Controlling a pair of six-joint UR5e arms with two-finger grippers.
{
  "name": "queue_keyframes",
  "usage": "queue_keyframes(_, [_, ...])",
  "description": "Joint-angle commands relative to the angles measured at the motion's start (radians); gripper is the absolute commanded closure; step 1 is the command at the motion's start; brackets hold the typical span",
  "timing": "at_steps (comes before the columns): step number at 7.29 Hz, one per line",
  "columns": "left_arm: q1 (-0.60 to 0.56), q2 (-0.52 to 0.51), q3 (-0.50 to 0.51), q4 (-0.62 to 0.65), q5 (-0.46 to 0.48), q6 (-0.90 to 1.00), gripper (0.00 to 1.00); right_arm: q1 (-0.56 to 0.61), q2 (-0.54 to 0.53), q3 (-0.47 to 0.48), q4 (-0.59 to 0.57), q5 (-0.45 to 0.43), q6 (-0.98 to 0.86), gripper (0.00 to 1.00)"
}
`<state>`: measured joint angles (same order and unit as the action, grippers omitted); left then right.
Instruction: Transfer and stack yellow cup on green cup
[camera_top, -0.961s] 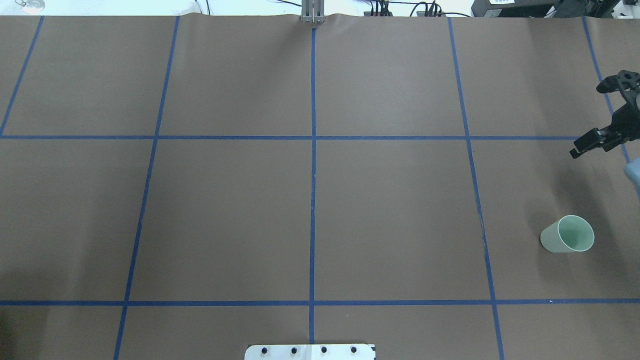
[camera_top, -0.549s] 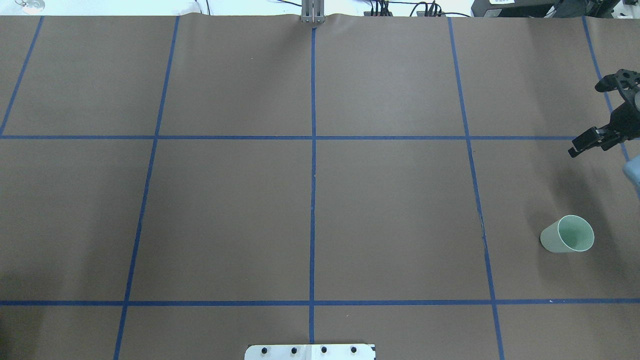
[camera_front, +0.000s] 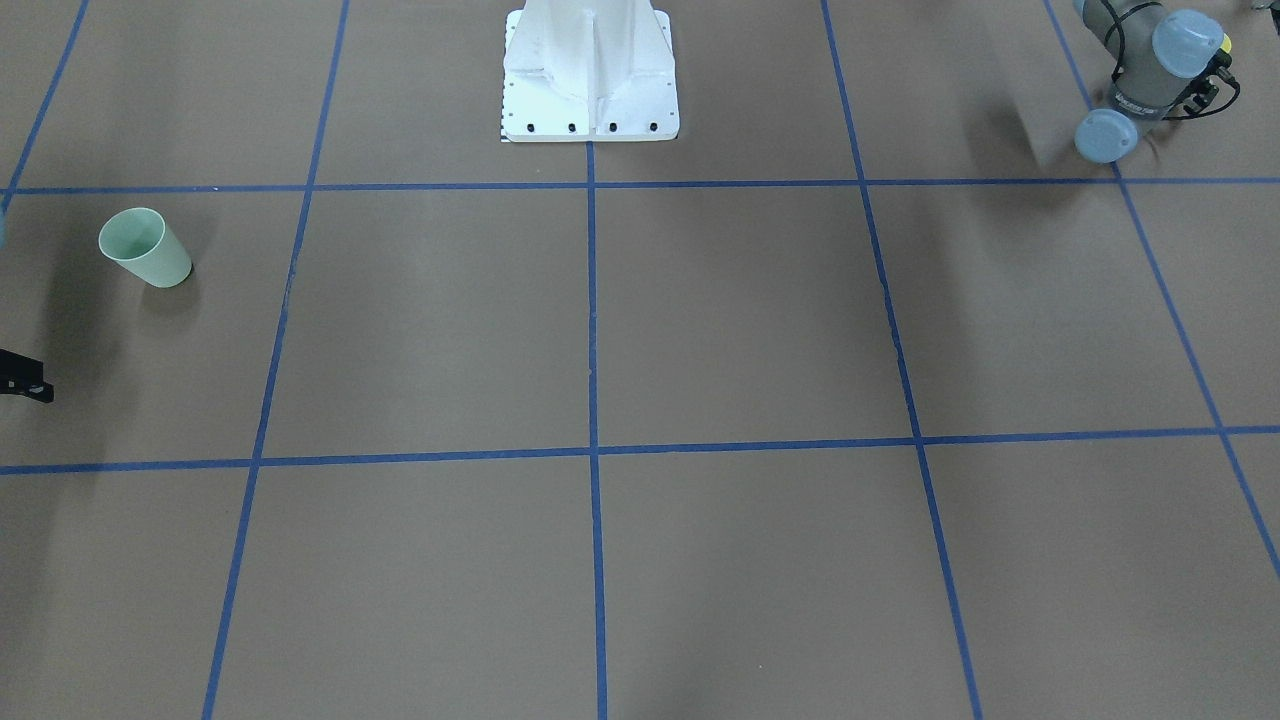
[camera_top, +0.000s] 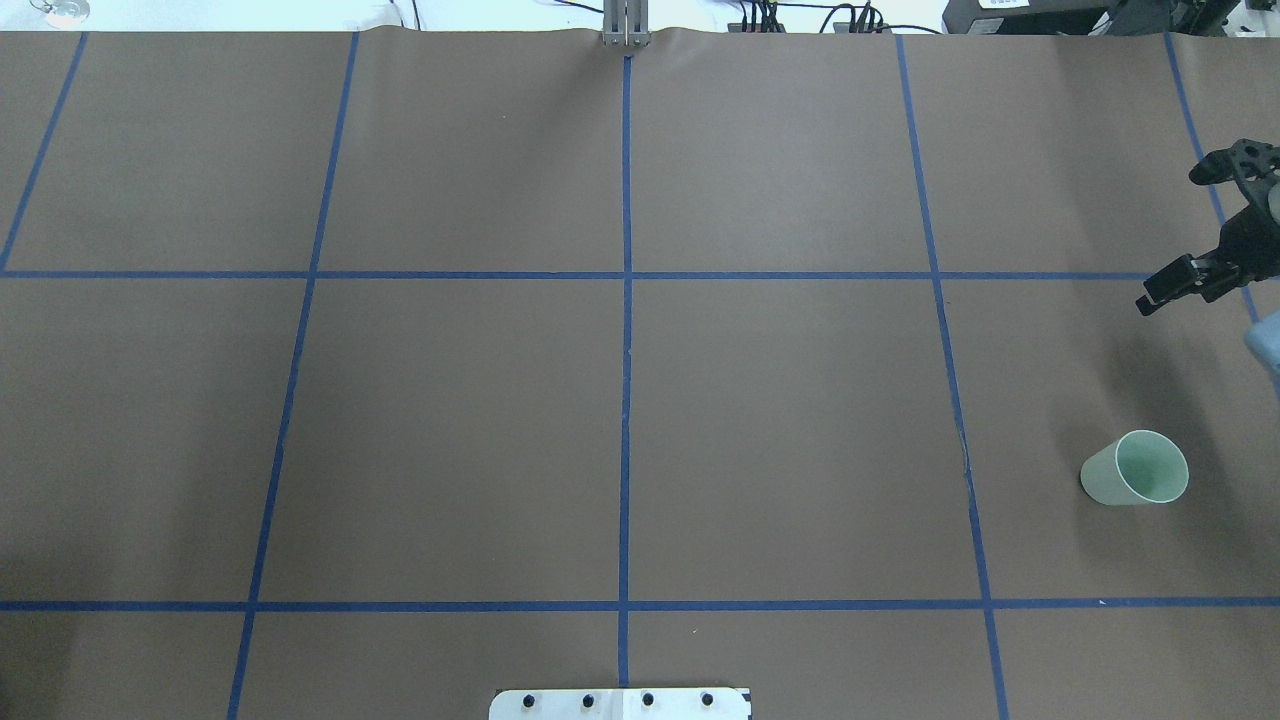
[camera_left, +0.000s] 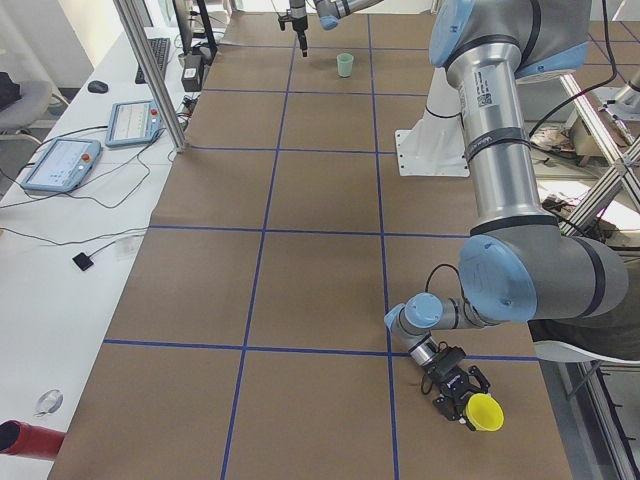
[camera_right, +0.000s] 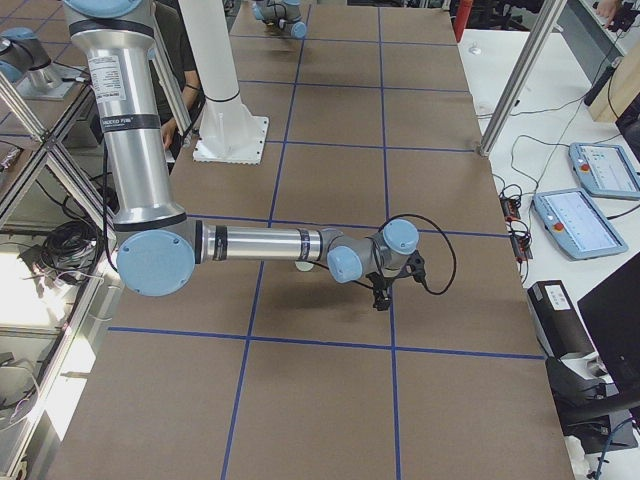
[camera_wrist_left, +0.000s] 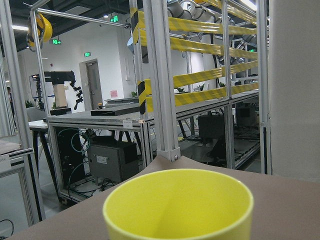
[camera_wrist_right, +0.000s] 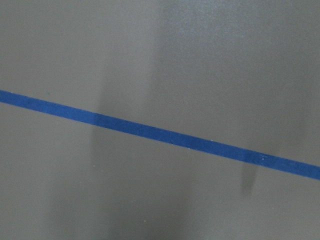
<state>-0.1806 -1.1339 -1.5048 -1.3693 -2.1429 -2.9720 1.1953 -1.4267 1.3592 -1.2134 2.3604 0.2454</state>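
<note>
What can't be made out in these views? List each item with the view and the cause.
1. Whether the left gripper grips the yellow cup: the fingers are outside the left wrist view and small in exterior left.
2. The yellow cup's lower body: cut off by the left wrist view's bottom edge.
3. The wrist behind the right gripper: cut off by the overhead view's right edge.
4. The green cup: mostly behind the right forearm in exterior right.

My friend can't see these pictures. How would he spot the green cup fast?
Start at the big brown table crossed by blue tape lines, and go to the end on the robot's right side. The green cup stands there upright and alone, mouth up. It is pale mint; the only other cup, the yellow cup, is bright yellow and is at the opposite end.
</note>
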Motion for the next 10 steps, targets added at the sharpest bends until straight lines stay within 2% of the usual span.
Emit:
queue_keyframes(1, [0.010,0.061,-0.002,-0.034,0.001,0.016,0.51,0.000,0.000,0.003,0.000,0.002,0.002,0.00])
queue_keyframes(3, [0.015,0.132,-0.002,-0.100,0.012,0.101,0.49,0.000,0.000,0.009,0.000,0.002,0.002,0.00])
queue_keyframes(4, [0.013,0.172,-0.012,-0.114,0.059,0.147,0.49,0.001,-0.001,0.020,0.000,0.003,0.017,0.00])
queue_keyframes(5, [0.012,0.236,-0.069,-0.123,0.131,0.181,0.49,0.001,0.000,0.020,0.000,0.003,0.024,0.00])
queue_keyframes(6, [0.009,0.264,-0.102,-0.125,0.139,0.194,0.49,0.000,0.000,0.020,0.000,0.003,0.025,0.00])
queue_keyframes(7, [0.004,0.282,-0.159,-0.125,0.200,0.199,0.49,0.001,0.000,0.020,0.000,0.003,0.026,0.00])
queue_keyframes(8, [-0.016,0.321,-0.213,-0.125,0.313,0.262,0.49,0.000,0.000,0.018,0.000,0.003,0.026,0.00])
queue_keyframes(10, [-0.191,0.307,-0.232,-0.123,0.524,0.426,0.49,0.000,0.000,0.009,0.000,0.003,0.026,0.00])
